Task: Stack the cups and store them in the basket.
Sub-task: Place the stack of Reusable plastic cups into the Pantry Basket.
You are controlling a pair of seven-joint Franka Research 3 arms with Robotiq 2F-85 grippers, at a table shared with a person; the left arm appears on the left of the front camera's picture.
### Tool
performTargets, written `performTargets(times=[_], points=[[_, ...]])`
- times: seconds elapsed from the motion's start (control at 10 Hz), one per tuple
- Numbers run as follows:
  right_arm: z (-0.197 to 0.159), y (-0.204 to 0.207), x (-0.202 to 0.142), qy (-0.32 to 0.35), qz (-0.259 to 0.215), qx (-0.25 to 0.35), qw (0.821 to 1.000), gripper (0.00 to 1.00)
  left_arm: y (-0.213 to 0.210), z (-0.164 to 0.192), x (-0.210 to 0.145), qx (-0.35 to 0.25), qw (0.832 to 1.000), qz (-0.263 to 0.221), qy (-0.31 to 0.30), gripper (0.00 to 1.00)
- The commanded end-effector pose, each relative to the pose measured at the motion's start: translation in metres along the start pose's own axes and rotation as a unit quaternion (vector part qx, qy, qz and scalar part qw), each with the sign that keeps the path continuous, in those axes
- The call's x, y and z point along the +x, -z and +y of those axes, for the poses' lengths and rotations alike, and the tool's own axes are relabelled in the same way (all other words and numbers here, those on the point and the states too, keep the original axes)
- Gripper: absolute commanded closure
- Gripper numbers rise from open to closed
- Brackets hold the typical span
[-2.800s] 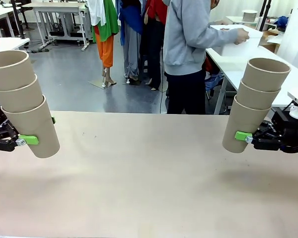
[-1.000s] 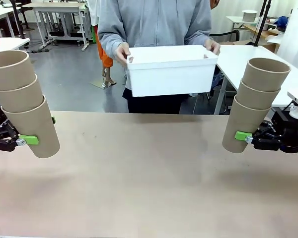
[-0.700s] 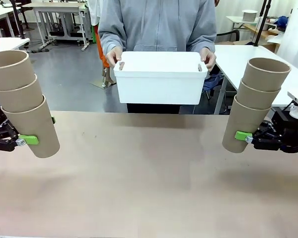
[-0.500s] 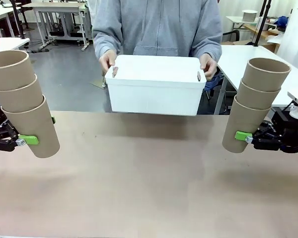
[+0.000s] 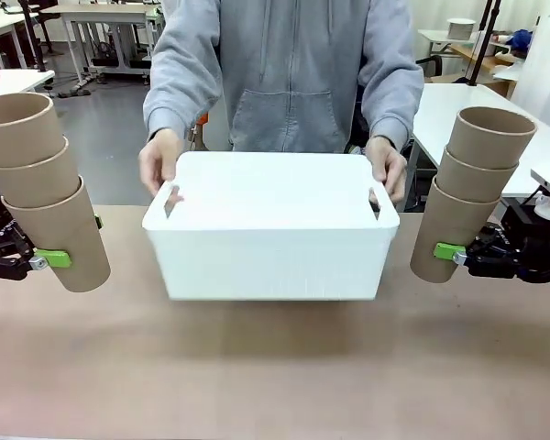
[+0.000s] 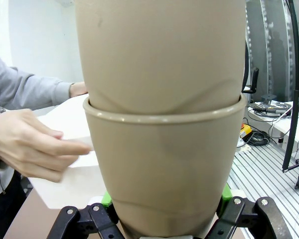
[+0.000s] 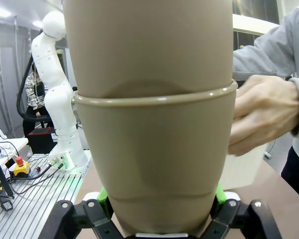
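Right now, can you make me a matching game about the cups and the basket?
Things:
1. white rectangular plastic basket
2. stack of three tan tapered cups on the robot's left
3. stack of three tan tapered cups on the robot's right

States:
A. gripped by the right tool
B. held at both ends by the person's hands
C. gripped by the left tool

Pairs: 1-B, 2-C, 3-A

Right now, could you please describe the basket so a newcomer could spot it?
Start at the tan table; at its far middle, a person's hands hold the basket by its short ends. Flanked by the brown cup stacks, it is the one white, rectangular, solid-walled thing.
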State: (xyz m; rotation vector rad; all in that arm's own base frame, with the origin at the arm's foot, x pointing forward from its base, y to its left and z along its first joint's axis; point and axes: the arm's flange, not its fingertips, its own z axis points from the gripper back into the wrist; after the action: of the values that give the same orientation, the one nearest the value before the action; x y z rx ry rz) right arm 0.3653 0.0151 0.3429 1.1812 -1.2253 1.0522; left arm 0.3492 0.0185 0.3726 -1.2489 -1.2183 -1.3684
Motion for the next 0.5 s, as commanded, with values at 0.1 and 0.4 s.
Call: performTargets(times=[0.1, 0.4], points=[[0.0001, -0.0003, 0.0045, -0.006, -0.002, -0.002, 1.000, 0.17, -0.0011, -0.0011, 0.0034, 0.001, 1.000, -0.003, 0.004, 0.15], [0.0001, -0.0003, 0.0045, -0.006, -0.002, -0.002, 1.000, 0.17, -0.0011, -0.0011, 0.0034, 0.001, 1.000, -0.003, 0.004, 0.15]])
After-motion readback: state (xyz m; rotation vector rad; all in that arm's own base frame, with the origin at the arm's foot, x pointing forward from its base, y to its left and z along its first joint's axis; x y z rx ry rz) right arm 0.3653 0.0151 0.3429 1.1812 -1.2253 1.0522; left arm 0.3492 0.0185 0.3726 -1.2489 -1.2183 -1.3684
